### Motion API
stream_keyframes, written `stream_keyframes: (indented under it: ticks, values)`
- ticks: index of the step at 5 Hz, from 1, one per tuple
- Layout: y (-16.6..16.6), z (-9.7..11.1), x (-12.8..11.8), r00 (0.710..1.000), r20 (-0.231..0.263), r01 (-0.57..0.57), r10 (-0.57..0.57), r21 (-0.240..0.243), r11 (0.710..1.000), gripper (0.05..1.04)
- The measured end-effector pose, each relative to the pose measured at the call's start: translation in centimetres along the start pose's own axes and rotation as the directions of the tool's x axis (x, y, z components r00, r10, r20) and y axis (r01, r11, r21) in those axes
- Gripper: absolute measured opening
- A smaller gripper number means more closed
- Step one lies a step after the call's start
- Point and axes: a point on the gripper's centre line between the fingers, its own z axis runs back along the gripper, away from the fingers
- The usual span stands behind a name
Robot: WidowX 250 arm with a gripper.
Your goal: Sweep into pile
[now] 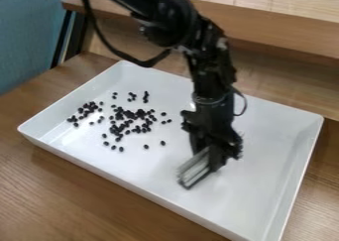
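Beans [140, 114], small, dark and oval with a slight gloss, lay toward ten o'clock in the tray [265, 136], thickest in one loose patch, with a smaller cluster farther out toward the nine o'clock side and a few strays between and below. The tray's raised walls were there, it seemed, to keep rolling beans from escaping onto the surface [73, 195], whose brown wood grain contrasted with the smooth white floor of the tray. The gripper [213, 158] hung to the four o'clock side of the patch, apparently clamped on a brush [197, 169], a narrow block of pale, ridged strips along a dark edge. It was held at a slant, its lower end angled toward seven o'clock, presumably so that the long side could push many beans at once. A next stroke would probably need to start beyond the outer beans; too quick a push could scatter them.
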Motion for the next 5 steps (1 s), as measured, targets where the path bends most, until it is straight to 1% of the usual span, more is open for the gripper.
stream_keyframes:
  ticks: [1,2,3,4,5]
  values:
    - [2.6,0.1,-2.8,0.999,-0.034,0.001,-0.001,-0.001,1.0,0.398]
    - [4.2,0.2,-4.8,0.999,-0.032,0.015,-0.016,-0.02,1.0,0.398]
    - [5.9,0.2,-5.2,0.995,0.024,0.097,-0.096,-0.036,0.995,0.398]
    - [7.7,0.1,-4.4,0.975,0.017,0.219,-0.219,0.011,0.976,0.397]
    - [10.3,0.0,-2.4,0.933,-0.041,0.359,-0.356,0.077,0.93,0.397]
